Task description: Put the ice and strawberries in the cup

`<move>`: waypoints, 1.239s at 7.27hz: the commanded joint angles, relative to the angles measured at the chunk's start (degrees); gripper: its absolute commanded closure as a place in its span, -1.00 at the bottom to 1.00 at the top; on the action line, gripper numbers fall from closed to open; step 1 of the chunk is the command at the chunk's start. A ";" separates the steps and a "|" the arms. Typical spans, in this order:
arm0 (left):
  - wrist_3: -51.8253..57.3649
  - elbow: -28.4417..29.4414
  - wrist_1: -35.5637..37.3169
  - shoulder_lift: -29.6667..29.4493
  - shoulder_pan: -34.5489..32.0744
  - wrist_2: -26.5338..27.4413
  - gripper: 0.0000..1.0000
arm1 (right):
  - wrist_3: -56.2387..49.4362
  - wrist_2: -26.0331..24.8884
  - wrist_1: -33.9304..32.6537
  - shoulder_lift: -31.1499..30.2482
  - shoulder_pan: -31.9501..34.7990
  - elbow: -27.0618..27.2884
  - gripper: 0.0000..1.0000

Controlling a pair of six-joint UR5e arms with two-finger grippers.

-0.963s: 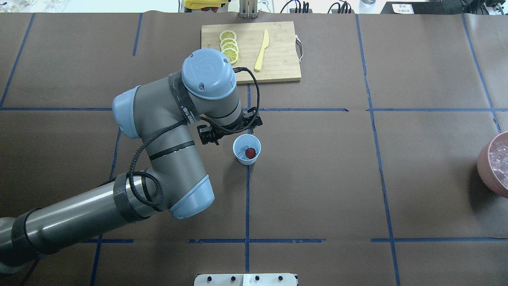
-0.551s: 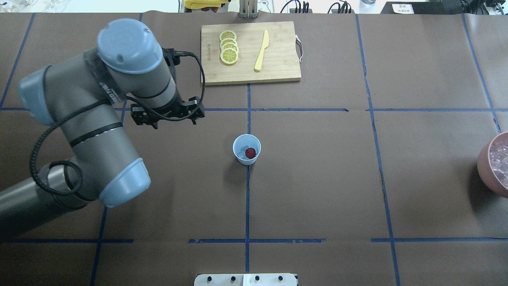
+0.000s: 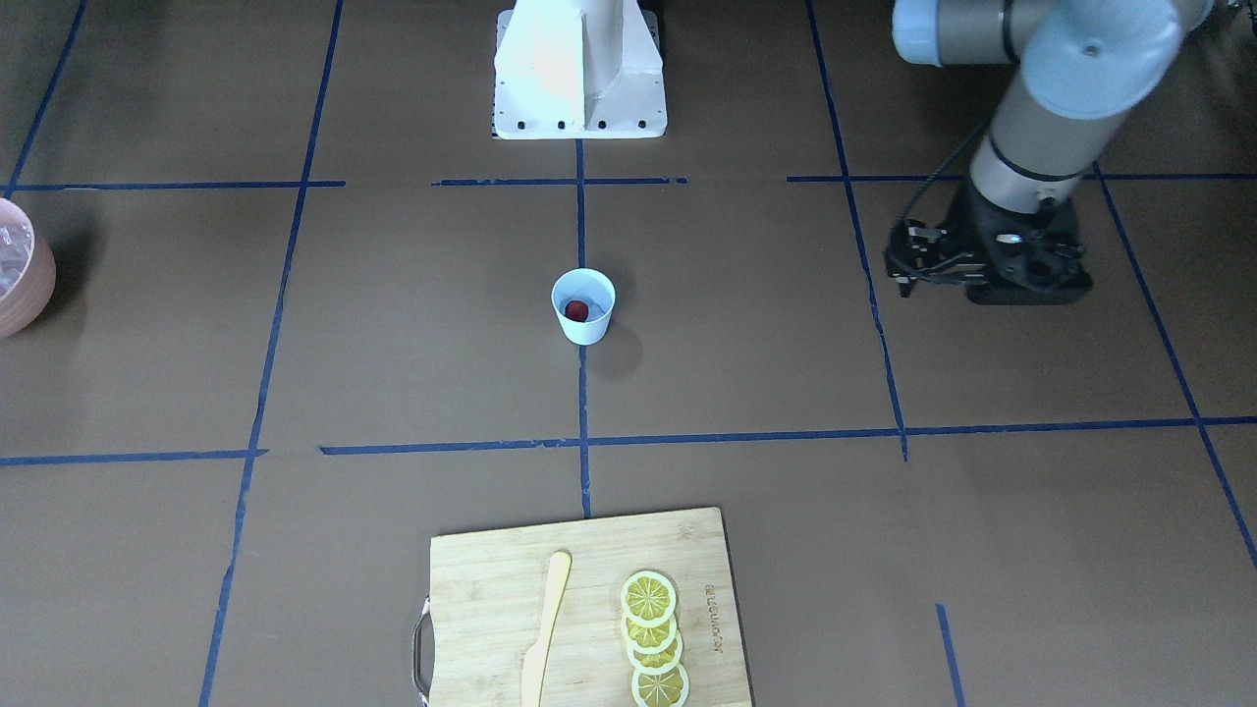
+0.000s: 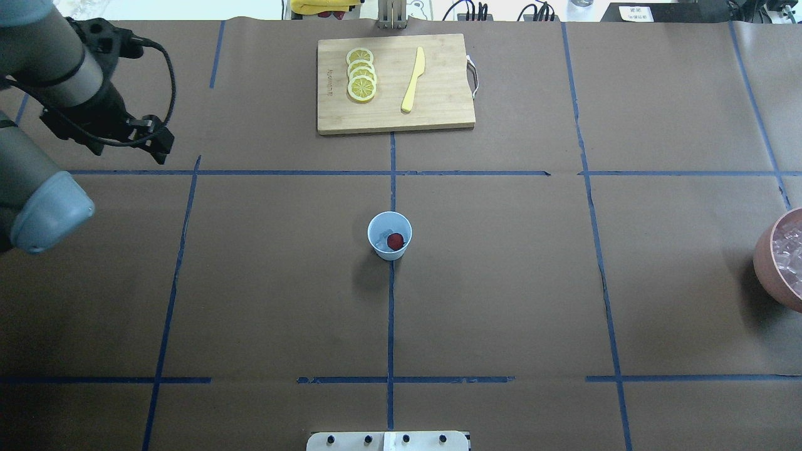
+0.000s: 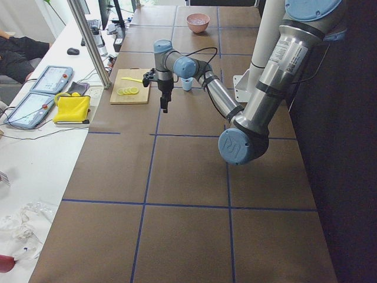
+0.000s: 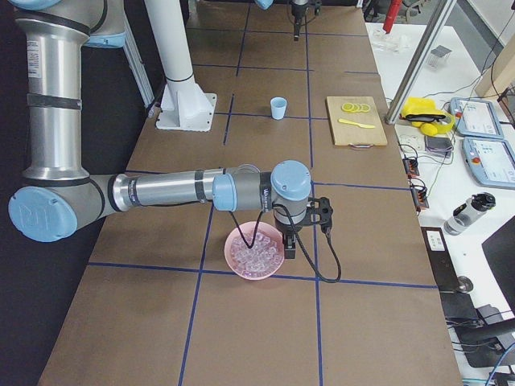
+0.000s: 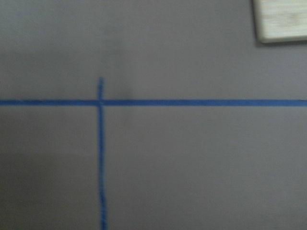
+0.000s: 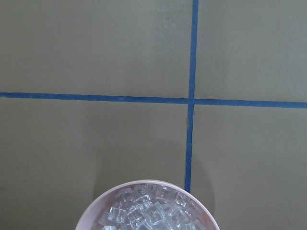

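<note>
While upright, mouth skyward: cup [image 4: 391, 254], strawberry [image 4: 395, 240] inside.

The cup [image 4: 390, 252] stands well apart from board [image 4: 438, 94] and bowl [image 4: 761, 257].

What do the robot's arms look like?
The left arm and right arm are round grey tubes with pale-blue caps on the joints. The left gripper and right gripper are black, and black cables loop beside them.

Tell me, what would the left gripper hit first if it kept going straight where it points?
Probably only the brown table cover near a blue tape crossing. The left gripper points straight down, and its wrist view shows nothing else below.
</note>
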 commanded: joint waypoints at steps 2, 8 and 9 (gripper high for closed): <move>25.22 9.48 -0.56 5.46 -13.84 -6.69 -1.00 | -0.99 0.32 0.07 -0.46 0.95 -0.05 -0.99; 47.17 24.82 -0.91 8.44 -30.66 -12.77 -1.00 | 0.15 0.05 7.80 3.40 0.86 -8.31 -0.99; 47.08 24.82 -1.87 11.85 -32.32 -14.69 -1.00 | 2.77 0.31 7.98 3.40 0.86 -7.96 -0.99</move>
